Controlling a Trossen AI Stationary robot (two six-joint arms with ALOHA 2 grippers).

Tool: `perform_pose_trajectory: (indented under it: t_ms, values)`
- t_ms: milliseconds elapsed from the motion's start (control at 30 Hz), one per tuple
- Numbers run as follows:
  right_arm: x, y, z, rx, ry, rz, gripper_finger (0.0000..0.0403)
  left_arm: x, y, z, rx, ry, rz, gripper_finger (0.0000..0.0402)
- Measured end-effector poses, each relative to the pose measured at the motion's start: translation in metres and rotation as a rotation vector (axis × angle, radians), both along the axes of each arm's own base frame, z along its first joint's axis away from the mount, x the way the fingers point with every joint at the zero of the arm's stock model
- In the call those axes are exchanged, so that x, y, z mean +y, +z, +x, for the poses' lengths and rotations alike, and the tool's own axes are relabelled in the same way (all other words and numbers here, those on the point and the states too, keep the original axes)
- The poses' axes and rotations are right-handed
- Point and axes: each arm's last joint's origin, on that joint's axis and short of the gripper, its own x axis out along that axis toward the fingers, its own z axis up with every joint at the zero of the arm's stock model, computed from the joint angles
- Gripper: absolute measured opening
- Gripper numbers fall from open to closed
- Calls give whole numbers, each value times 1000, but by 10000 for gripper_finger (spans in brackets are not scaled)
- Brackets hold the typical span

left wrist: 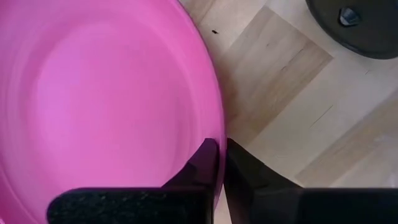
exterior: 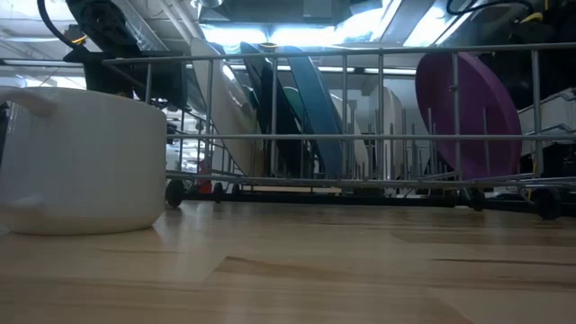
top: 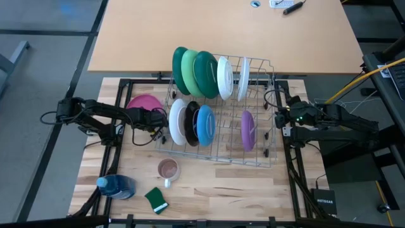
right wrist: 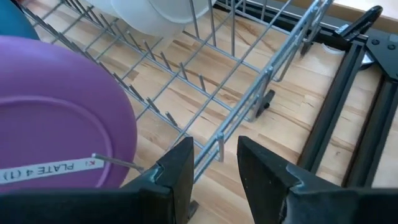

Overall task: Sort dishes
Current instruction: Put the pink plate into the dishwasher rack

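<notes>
Wood, wire and smooth plastic

The surface [top: 215,183] is pale wood with visible grain and a soft sheen. The rack [top: 256,158] is thin bare metal wire, grey and slightly shiny. The pink plate [left wrist: 93,93] looks like smooth plastic with a satin gloss; the purple plate [right wrist: 56,137] is matt and carries a paper-like label strip. The white mug [exterior: 81,162] seems glazed and smooth. The left claw [left wrist: 221,168] fingers are dark matt plastic, and the right claw [right wrist: 214,168] looks the same, faintly textured
</notes>
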Motion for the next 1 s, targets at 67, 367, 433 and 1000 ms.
perform_pose_trajectory:
  t_ms: [67, 367, 433, 1000]
  values:
    - [0, -1, -1, 9, 0, 1, 127, 0, 1, 0, -7, 10, -4, 5]
    - [0, -1, -1, 18, 0, 3, 127, -2, 20, -5, -120, 87, 4, 3]
    - [0, -1, -1, 18, 0, 3, 127, -2, 28, -5, -178, 110, -3, 2]
    - [0, -1, -2, 24, 0, 4, 127, -10, 85, -49, -528, 219, 13, 0]
